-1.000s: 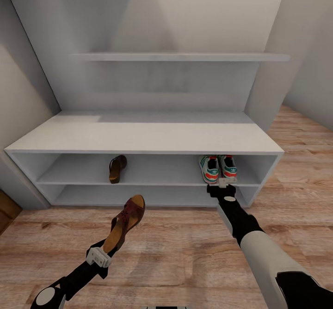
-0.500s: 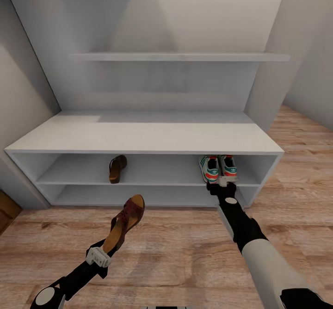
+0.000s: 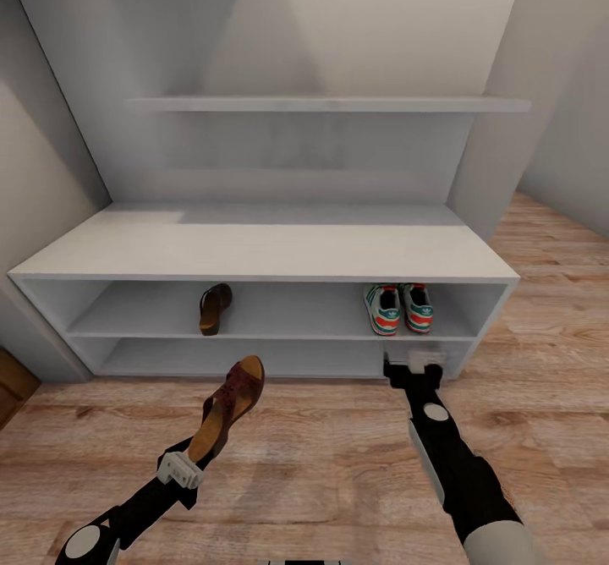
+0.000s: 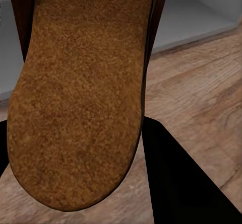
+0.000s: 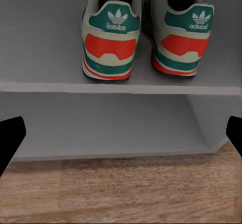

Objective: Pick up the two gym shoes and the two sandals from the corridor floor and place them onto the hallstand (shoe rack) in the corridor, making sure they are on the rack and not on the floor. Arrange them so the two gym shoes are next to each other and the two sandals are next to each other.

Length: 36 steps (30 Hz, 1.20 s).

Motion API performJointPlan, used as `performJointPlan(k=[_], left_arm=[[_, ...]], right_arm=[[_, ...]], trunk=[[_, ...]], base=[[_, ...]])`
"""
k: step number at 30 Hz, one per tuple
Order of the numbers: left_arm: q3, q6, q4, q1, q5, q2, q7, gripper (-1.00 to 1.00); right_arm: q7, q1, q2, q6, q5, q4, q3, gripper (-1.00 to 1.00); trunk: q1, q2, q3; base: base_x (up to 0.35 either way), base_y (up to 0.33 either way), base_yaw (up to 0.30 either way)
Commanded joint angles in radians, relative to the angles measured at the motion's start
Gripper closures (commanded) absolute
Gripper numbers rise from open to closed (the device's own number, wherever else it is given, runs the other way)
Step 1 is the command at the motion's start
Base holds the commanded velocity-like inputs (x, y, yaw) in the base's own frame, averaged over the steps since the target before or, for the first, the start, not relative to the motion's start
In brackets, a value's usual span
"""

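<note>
Sandal (image 3: 227,413), dark brown with tan sole, nearest item on my list: gripped at its heel end by my left gripper (image 3: 188,462), fingers closed on it, toe end raised toward the rack and clear of the corridor floor (image 3: 321,463). In the left wrist view its tan sole (image 4: 80,93) faces the camera, with wood planks and the pale rack base behind.

Right gripper (image 3: 414,360), next out: I see it low in front of the hallstand (image 3: 254,252), at the level of the bottom tier near the right end, touching no shoe. In the right wrist view its dark fingers (image 5: 10,133) sit at the two far edges of the frame, spread wide with nothing between them.

Gym shoes, pair, on the upper open shelf toward the right end: left gym shoe (image 3: 383,309) and right gym shoe (image 3: 418,306) side by side, heels facing me, toes pointing into the rack. From the right wrist camera, green heel tabs and orange-red patches on both, (image 5: 110,38) and (image 5: 182,38), just apart.

Second sandal (image 3: 215,307), same shelf, left of centre, well apart from the sneakers, lying lengthwise with toe inward.

Wall shelf (image 3: 330,104), pale grey, above the rack.
</note>
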Motion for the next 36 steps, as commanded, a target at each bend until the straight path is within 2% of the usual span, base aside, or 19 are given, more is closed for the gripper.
performJointPlan(k=[1,3,4,6,7,10,13,16,26,36], left_arm=[[0.003,-0.009,-0.001,-0.001,-0.013,-0.001,-0.003,1.00],[0.003,-0.010,-0.001,-0.001,-0.013,-0.001,-0.001,1.00],[0.003,-0.010,-0.001,-0.001,-0.013,-0.001,-0.001,1.00],[0.003,-0.010,-0.001,-0.001,-0.013,-0.001,0.000,1.00],[0.003,-0.010,-0.001,-0.001,-0.013,-0.001,0.000,1.00],[0.003,-0.011,-0.001,-0.001,-0.013,-0.001,0.001,1.00],[0.003,-0.011,-0.001,-0.001,-0.013,-0.001,0.001,1.00],[0.003,-0.011,-0.001,-0.001,-0.013,-0.001,0.002,1.00],[0.006,-0.011,-0.001,-0.001,-0.013,-0.001,0.004,1.00],[0.025,-0.012,-0.001,-0.002,-0.013,-0.004,0.004,1.00]], right_arm=[[-0.006,0.001,0.000,0.008,0.007,-0.002,0.002,-1.00],[-0.005,0.060,0.000,0.006,0.007,-0.046,0.008,-1.00],[-0.005,0.060,0.000,0.006,0.007,-0.046,0.008,-1.00],[0.000,0.125,-0.001,0.003,0.007,-0.094,0.018,-1.00],[0.000,0.125,-0.001,0.003,0.007,-0.094,0.018,-1.00],[0.014,0.208,-0.006,0.001,0.008,-0.171,0.028,-1.00],[0.019,0.236,-0.009,0.000,0.008,-0.194,0.030,-1.00],[0.034,0.312,-0.016,-0.001,0.006,-0.256,0.032,-1.00],[0.051,0.420,-0.021,-0.002,0.006,-0.348,0.036,-1.00],[0.054,0.471,-0.022,-0.016,0.008,-0.369,0.038,-1.00]], trunk=[[0.000,0.000,-0.001],[0.000,0.000,-0.001],[0.000,0.000,-0.001],[0.000,0.000,-0.001],[0.000,0.000,-0.001],[0.000,0.000,-0.001],[0.000,0.000,-0.001],[0.000,0.000,-0.001],[0.000,0.000,-0.001],[0.000,0.000,-0.001]], base=[[0.000,0.000,0.000],[0.000,0.000,0.000],[0.000,0.000,0.000],[0.000,0.000,0.000],[0.000,0.000,0.000],[0.000,0.000,0.000],[0.000,0.000,0.000],[0.000,0.000,0.000],[0.000,0.000,0.000],[0.000,0.000,0.000]])
